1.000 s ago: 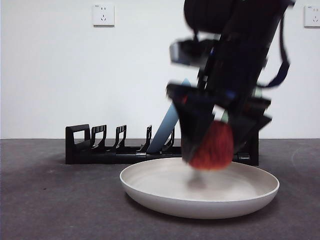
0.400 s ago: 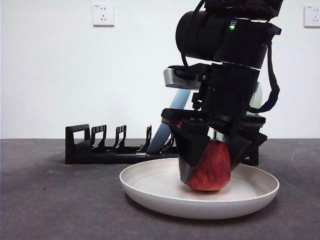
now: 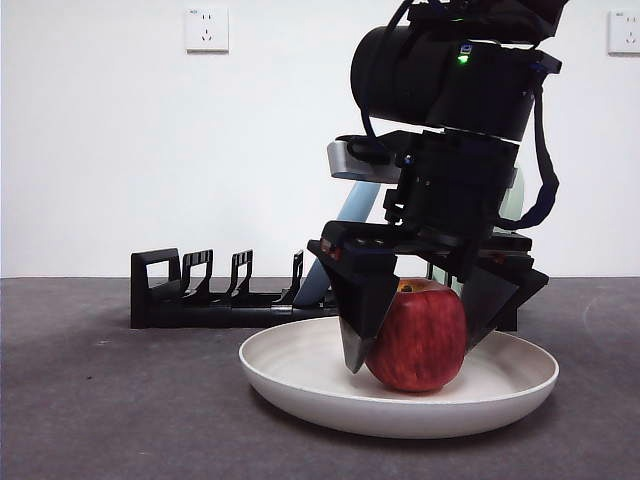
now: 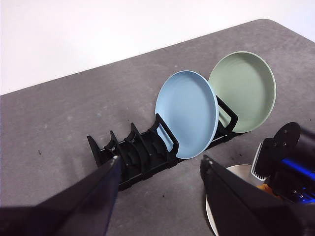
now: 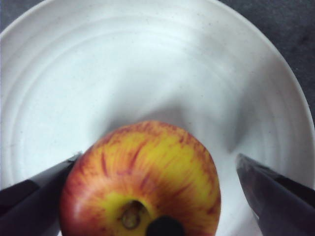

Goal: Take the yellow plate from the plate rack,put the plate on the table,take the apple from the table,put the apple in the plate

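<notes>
Since half a second ago, we see the right pincer (image 3: 420, 330) has spread its jaws off the apple (image 3: 418, 337). The apple sits in the yellow plate (image 3: 300, 365) on the surface (image 3: 100, 400), between the parted jaws. The left pincer (image 4: 160, 167) waits apart above the plate rack (image 4: 133, 157).

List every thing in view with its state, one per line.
apple: upright, resting in the yellow plate, stem dip up.
yellow plate: flat on the table.
right gripper: open, jaws astride the apple.
left gripper: open, holding nothing.
light blue plate: on edge in the plate rack.
pale green plate: on edge in the rack.

The right gripper (image 3: 415, 330) has spread open, freeing the apple (image 3: 418, 335).
</notes>
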Tool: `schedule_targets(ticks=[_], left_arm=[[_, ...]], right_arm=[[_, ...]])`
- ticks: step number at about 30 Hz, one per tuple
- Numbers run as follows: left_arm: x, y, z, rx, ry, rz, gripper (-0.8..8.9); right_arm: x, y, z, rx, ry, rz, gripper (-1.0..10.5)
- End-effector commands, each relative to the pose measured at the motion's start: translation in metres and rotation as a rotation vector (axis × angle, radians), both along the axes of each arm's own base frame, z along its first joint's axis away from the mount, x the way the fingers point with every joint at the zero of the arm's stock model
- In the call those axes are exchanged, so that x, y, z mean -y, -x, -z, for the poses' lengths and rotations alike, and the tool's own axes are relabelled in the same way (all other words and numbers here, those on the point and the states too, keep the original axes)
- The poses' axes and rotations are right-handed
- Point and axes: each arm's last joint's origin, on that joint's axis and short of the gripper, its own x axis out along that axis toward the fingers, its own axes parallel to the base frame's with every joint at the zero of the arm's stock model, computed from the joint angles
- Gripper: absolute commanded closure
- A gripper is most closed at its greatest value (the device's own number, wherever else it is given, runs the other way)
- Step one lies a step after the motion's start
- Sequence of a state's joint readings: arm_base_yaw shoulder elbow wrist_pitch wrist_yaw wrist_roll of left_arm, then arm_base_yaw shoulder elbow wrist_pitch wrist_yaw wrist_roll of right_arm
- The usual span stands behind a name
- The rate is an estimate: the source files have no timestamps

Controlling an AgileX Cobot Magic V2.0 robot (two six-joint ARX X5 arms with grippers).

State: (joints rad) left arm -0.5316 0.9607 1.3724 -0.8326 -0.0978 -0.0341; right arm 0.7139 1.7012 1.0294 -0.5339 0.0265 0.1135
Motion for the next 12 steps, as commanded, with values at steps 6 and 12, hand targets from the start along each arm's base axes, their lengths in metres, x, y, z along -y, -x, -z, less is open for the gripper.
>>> schedule_targets(ticks=[6, 12], left_arm=[[0.002, -0.004, 0.002, 0.004, -0.029, 0.012, 5.34], [0.009, -0.016, 0.009, -0.026, -0.064, 0.020, 5.81]], right_arm=[[0.003, 0.005, -0.029, 0.077, -0.069, 0.001, 3.5], [0.014, 0.016, -0.077, 0.241, -0.178, -0.029, 5.8]])
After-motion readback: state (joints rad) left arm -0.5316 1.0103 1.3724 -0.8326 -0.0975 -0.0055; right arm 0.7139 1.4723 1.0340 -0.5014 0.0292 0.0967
